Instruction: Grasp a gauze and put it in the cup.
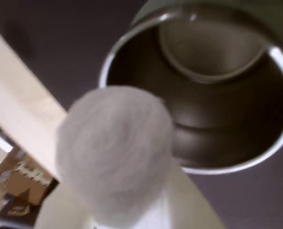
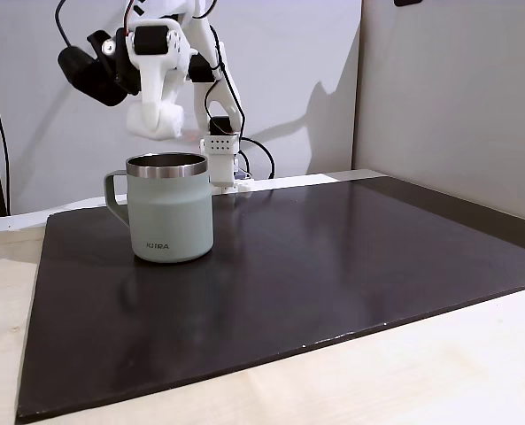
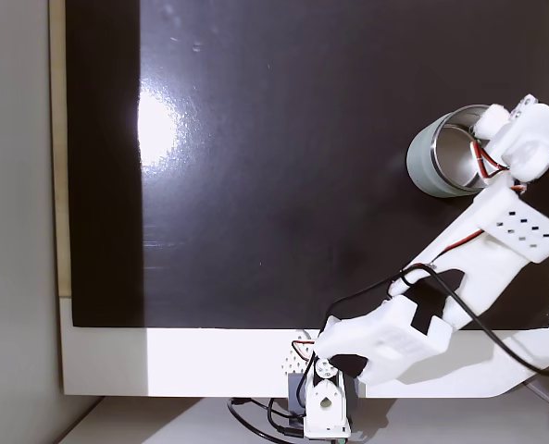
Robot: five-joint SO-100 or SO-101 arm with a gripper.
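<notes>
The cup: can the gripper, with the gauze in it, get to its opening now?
Probably yes. The gripper holds the gauze above the cup, near its rim. The opening faces up, and nothing lies between them.

Fuzzy white gauze (image 1: 115, 152), lower centre of wrist view. Pale sage-green cup (image 2: 168, 212), steel rim, dark grey lettering. Black mat (image 2: 333, 266) on pale wood table (image 2: 421, 381). White gripper (image 2: 156, 115).

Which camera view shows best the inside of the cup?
The wrist view: it looks down into the cup, so the steel wall and bottom show, with the gauze in front. In a fixed view the cup shows from the side; in a fixed view from above, the arm partly covers it.
</notes>
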